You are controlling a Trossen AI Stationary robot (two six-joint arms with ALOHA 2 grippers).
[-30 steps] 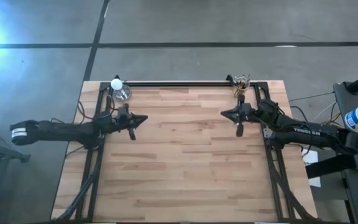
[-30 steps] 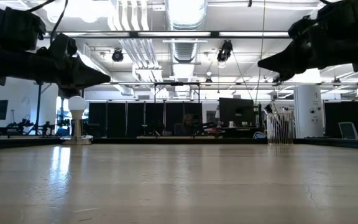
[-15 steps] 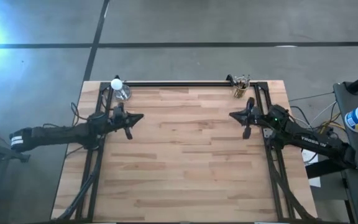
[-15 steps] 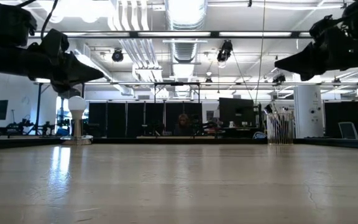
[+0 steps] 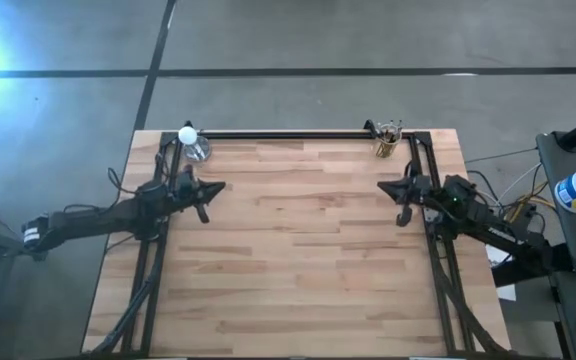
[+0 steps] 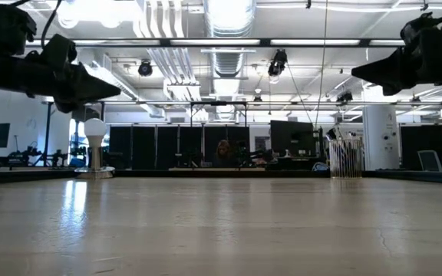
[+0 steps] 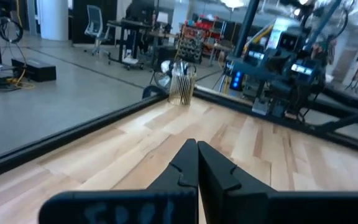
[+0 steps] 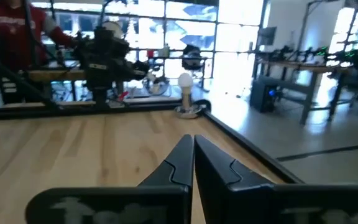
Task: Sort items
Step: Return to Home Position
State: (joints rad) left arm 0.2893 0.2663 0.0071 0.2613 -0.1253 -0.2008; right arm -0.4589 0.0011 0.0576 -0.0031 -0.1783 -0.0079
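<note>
The items are several thin dark sticks [image 5: 389, 133] standing together in a gold wire cup at the table's far right corner, also visible in the low view [image 6: 346, 156] and the left wrist view [image 7: 182, 87]. My left gripper [image 5: 222, 186] [image 6: 117, 90] [image 7: 196, 144] hovers above the table's left side, shut and empty. My right gripper [image 5: 381, 186] [image 6: 355, 73] [image 8: 192, 138] hovers over the right side, just on the near side of the cup of sticks, also shut and empty. The two grippers point at each other across the table.
A white ball-topped thing [image 5: 197, 150] stands at the far left corner on a flat shiny base. Black rails [image 5: 288, 134] run along the far, left and right edges. Bare wood [image 5: 298, 250] lies between the grippers. A person [image 8: 17, 31] stands beyond the table.
Both arms have drawn back from the middle. My left gripper moved toward the table's left edge and my right gripper toward the right edge. Both stayed shut and level. The cup of sticks and the white ball-topped thing have not moved.
</note>
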